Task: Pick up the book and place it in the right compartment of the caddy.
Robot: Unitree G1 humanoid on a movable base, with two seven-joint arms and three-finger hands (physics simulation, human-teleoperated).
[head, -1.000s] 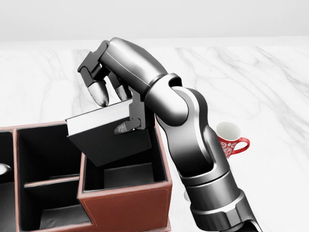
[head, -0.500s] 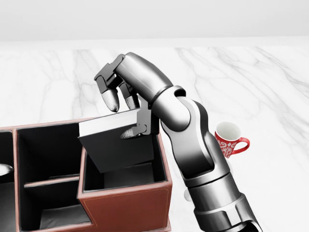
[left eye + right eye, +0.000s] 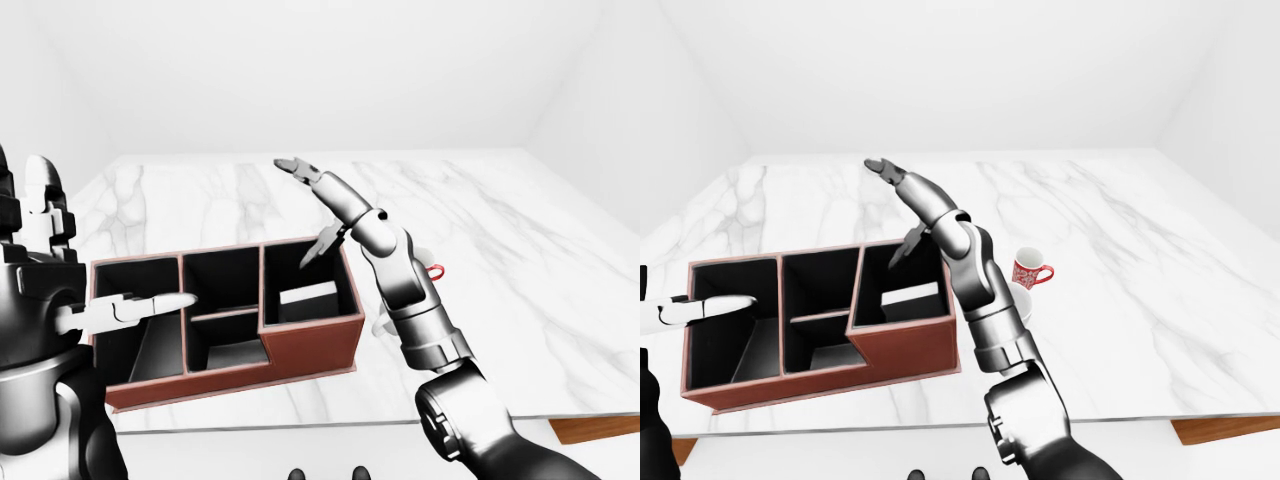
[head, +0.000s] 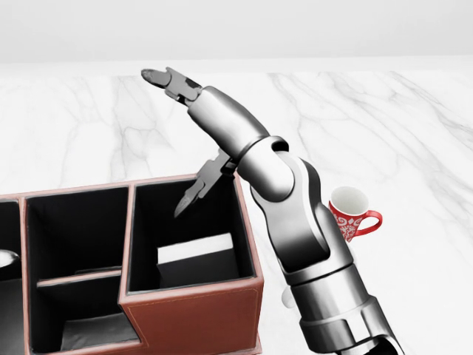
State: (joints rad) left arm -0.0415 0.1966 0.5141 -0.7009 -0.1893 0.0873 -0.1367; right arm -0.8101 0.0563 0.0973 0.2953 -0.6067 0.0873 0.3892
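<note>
Your right hand [image 4: 194,140] hangs above the caddy [image 4: 192,303] with its fingers spread wide, gripping nothing. The book [image 4: 196,249] lies inside the caddy's right compartment, apart from the hand. Your left hand [image 3: 130,308] hovers over the caddy's left end, fingers extended and empty. A red cup [image 4: 351,214] stands right of the caddy.

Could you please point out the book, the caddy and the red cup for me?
book [image 4: 196,248]: head view, on its pale page edge inside the right compartment.
caddy [image 4: 196,322]: head view, on its brown outer wall.
red cup [image 4: 353,215]: head view, on its patterned side.
</note>
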